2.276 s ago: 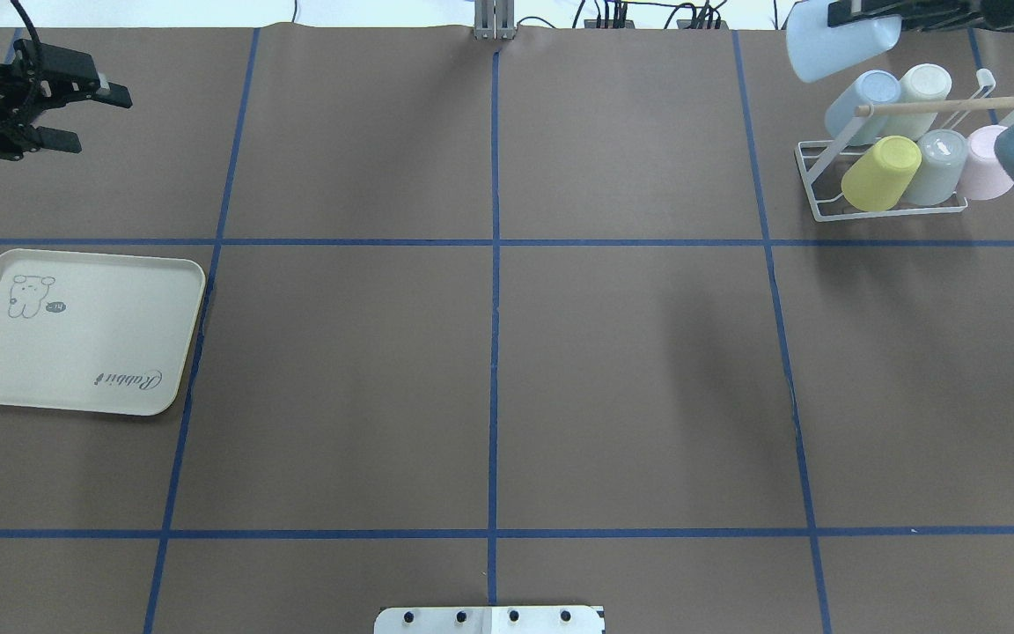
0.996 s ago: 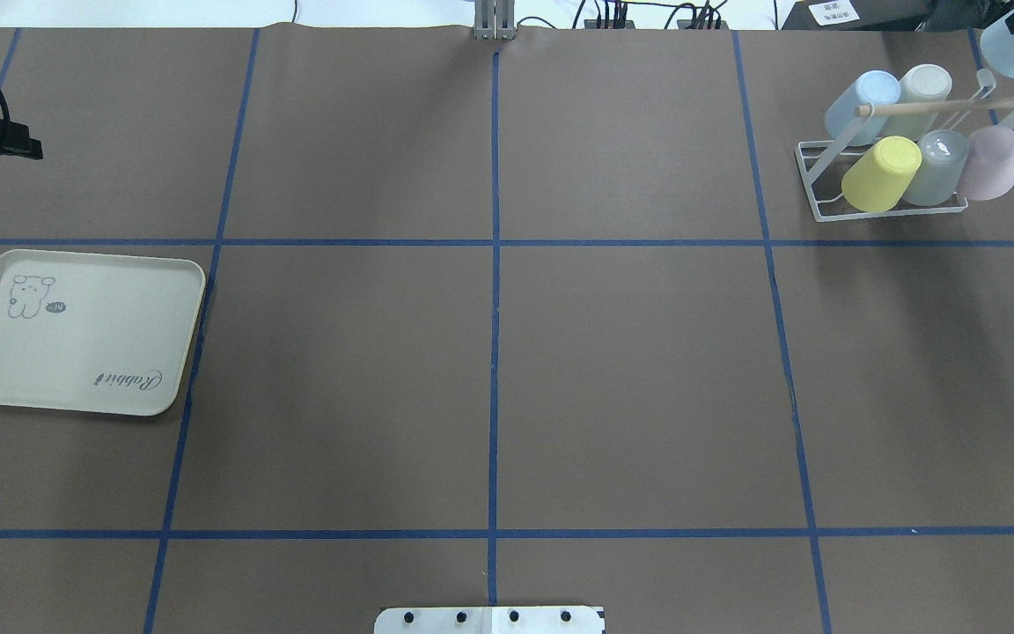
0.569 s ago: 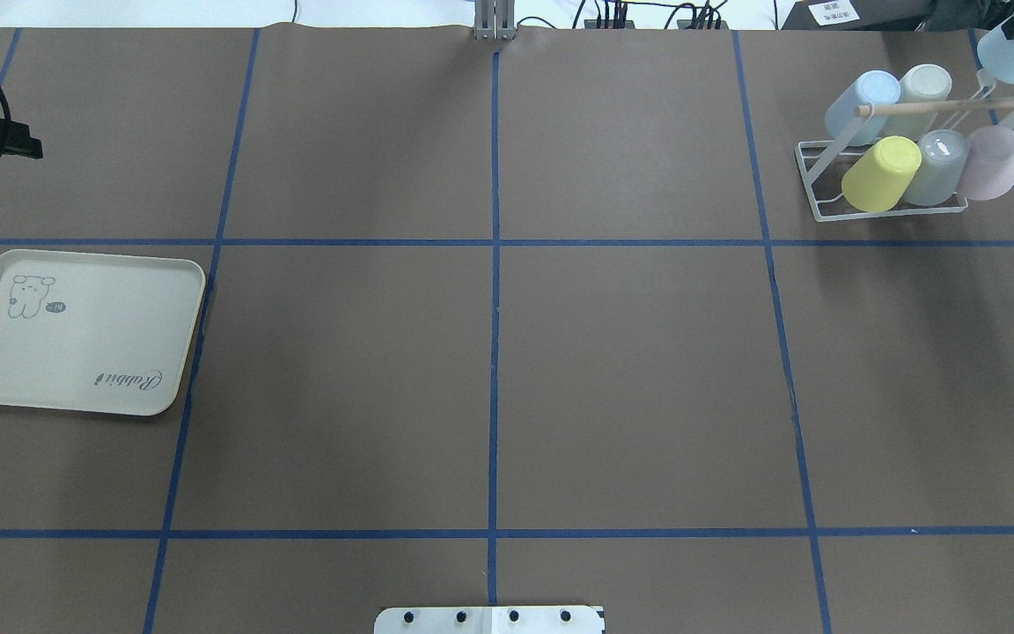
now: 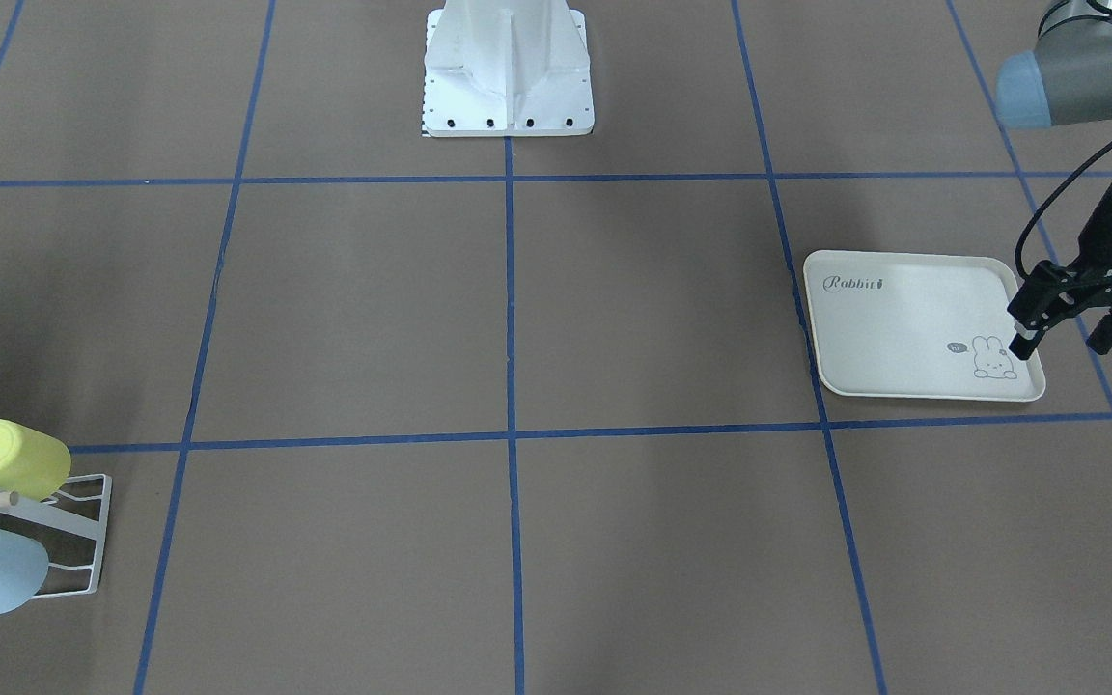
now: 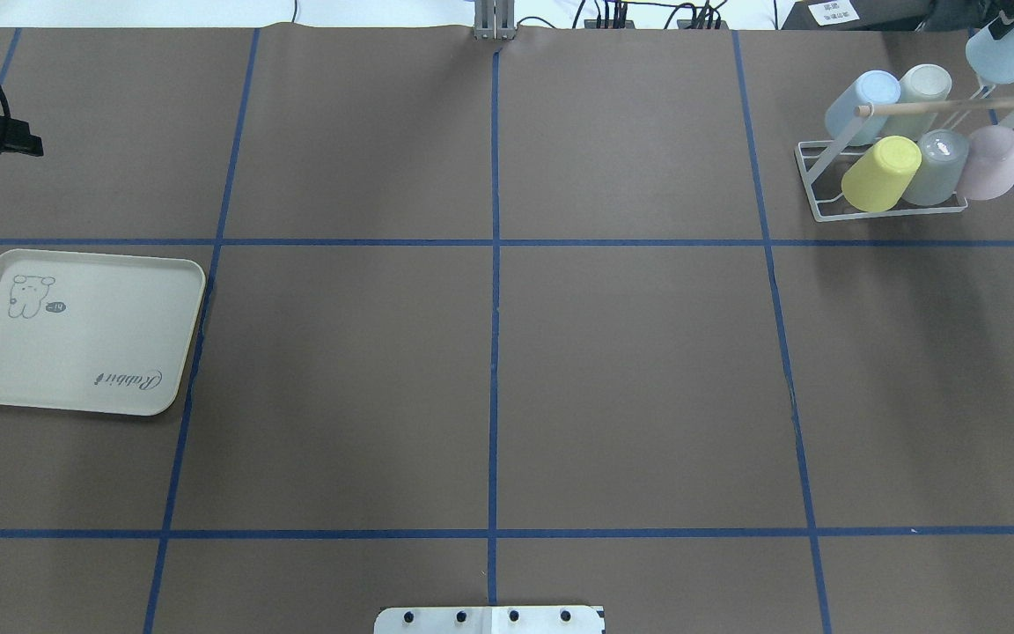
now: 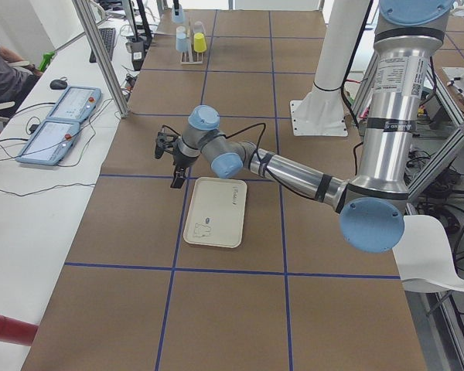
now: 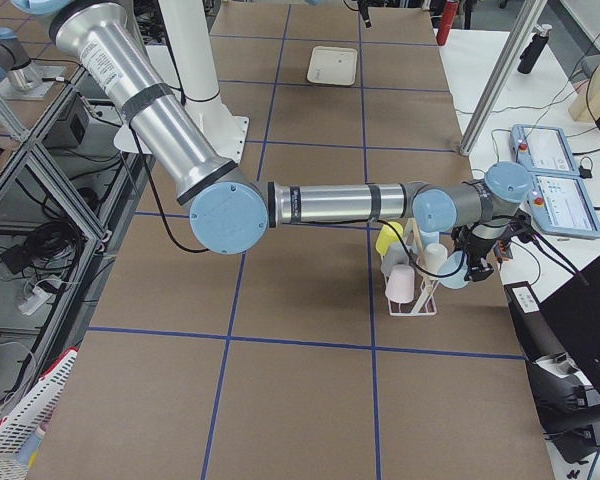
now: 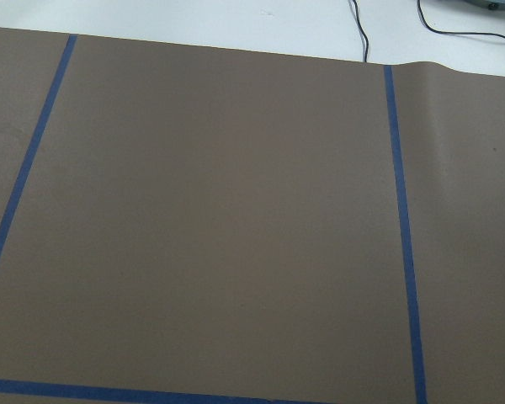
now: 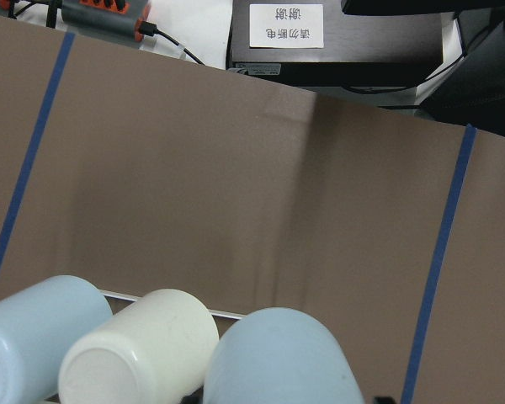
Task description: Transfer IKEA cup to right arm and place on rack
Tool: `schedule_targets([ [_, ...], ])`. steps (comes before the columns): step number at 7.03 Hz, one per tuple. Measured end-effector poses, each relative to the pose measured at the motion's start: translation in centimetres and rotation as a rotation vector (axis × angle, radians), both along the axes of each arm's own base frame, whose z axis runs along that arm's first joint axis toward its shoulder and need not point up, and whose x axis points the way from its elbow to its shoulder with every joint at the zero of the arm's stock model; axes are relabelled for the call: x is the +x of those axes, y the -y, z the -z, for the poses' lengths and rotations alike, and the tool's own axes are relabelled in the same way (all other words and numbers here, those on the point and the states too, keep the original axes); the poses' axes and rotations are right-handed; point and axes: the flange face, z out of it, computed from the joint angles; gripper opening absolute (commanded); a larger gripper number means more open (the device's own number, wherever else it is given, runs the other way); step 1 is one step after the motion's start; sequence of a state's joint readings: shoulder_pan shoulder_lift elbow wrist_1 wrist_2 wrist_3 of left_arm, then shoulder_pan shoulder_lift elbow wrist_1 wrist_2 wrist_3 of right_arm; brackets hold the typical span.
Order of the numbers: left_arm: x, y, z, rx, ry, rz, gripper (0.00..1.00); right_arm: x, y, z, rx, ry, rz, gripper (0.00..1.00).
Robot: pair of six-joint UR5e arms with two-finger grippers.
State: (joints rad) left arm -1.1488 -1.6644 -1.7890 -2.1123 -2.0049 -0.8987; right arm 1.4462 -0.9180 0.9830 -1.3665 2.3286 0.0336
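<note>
Well, the right gripper (image 7: 475,265) is clamped on a pale blue plastic cup (image 5: 1004,48) and holds it tilted in the air at the far right corner of the table. In the wrist view the cup fills the space between the black fingers. It hangs just behind the right end of the light wooden dowel (image 5: 947,106), in line with the back row of the small white wire-frame rack (image 5: 811,176). Its lower end is close to a white prong, but I cannot tell whether they touch.

Five cups sit on the rack, tipped bottoms-up on the slanted prongs. A second light blue cup (image 5: 863,106) and a cream cup (image 5: 925,88) are at the back. A yellow cup (image 5: 881,172), a grey cup (image 5: 938,163) and a pink cup (image 5: 989,160) are in front. The cream one is just beside the held cup.

At the other end of the table, the left gripper (image 4: 1063,333) hovers with its jaws wide apart and nothing in them. It is by the rabbit corner of a cream rectangular rabbit-print tray (image 5: 76,330). Brown paper with blue tape lines (image 5: 494,352) lies between the two ends.
</note>
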Motion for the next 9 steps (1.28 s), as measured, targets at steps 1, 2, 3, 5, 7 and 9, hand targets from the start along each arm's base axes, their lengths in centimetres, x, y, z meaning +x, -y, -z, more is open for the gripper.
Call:
schedule_targets([
  [1,0.0,0.0,0.2,0.002,-0.002,0.000,1.00,-0.5,0.0,0.0,0.000,0.000,0.007,0.03],
  [2,0.0,-0.1,0.4,0.005,-0.004,0.000,1.00,-1.0,-0.1,-0.2,-0.001,0.000,0.014,0.04],
  [3,0.0,-0.1,0.5,0.006,-0.005,0.000,1.00,-1.5,-0.1,-0.2,-0.002,0.000,0.020,0.06],
  [5,0.0,-0.1,0.5,0.006,-0.006,-0.001,1.00,-2.9,-0.3,-0.6,-0.006,-0.002,0.038,0.15],
  [7,0.0,-0.1,0.5,0.005,-0.006,-0.001,1.00,-4.0,-0.6,-1.7,-0.020,-0.009,0.055,0.52],
  [9,0.0,-0.2,0.5,0.004,-0.007,-0.003,1.00,-4.5,-0.7,-2.2,-0.027,-0.013,0.059,0.99],
])
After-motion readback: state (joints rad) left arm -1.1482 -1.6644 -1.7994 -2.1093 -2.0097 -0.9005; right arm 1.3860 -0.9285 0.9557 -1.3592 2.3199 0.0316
